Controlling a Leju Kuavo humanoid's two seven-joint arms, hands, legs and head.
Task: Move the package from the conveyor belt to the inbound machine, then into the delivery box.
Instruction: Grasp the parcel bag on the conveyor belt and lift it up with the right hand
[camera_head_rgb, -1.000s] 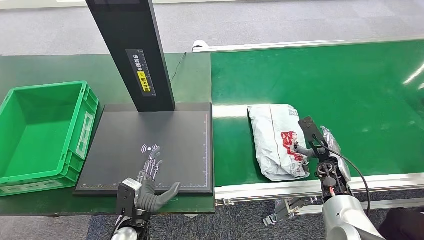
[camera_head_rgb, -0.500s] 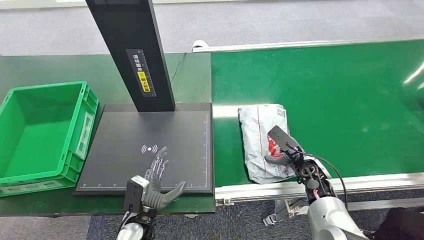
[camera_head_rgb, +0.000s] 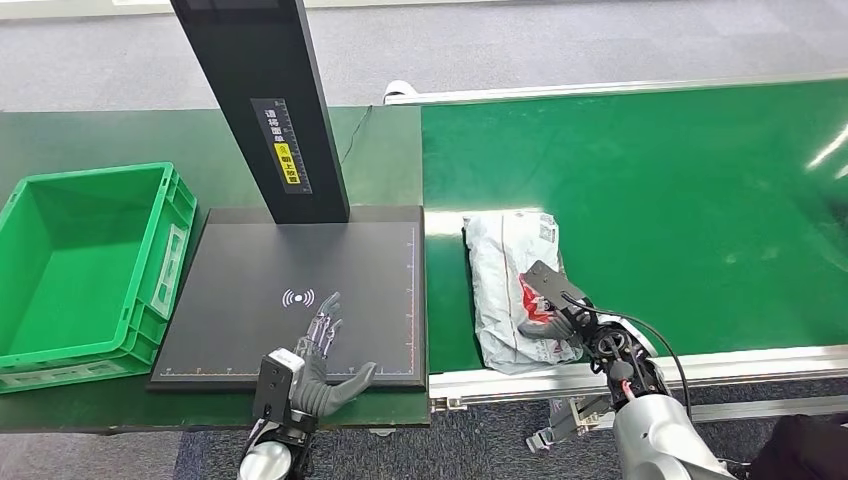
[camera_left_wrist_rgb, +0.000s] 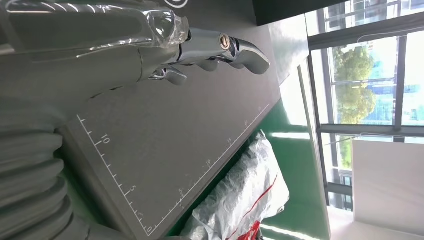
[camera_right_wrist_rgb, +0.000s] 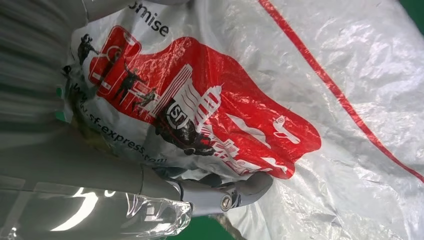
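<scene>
1. Right under our right hand (camera_head_rgb: 560, 318), we are pressing into the package (camera_head_rgb: 505, 275): the thumb is lying against its printed face and the fingers (camera_right_wrist_rgb: 227, 192) are curling at its wrinkled plastic. We cannot tell whether they are truly clamping the film or merely resting on it.
2. Just past that hand, the package is lying on the conveyor belt (camera_head_rgb: 680, 200). Across the last second it has been sliding toward the machine side, and our right hand has been coming in from its outer edge onto its printed middle, so contact is now made where before there was only an approach.
3. Beside the package, on the side away from our right arm, the inbound machine (camera_head_rgb: 250, 270) is waiting. The package's edge is now nearly at the plate's border, though we are judging it as not yet across.
4. Over the near part of that plate, our left hand (camera_head_rgb: 318, 365) is hovering empty with its fingers spread, having crept slightly to the right, ready to receive or steady.
5. Farthest from both hands, the delivery box (camera_head_rgb: 90, 265) is standing beyond the plate. We are judging the first transfer as barely begun; the next move is calling for a firm grasp before lifting, since loose film could slip.
</scene>
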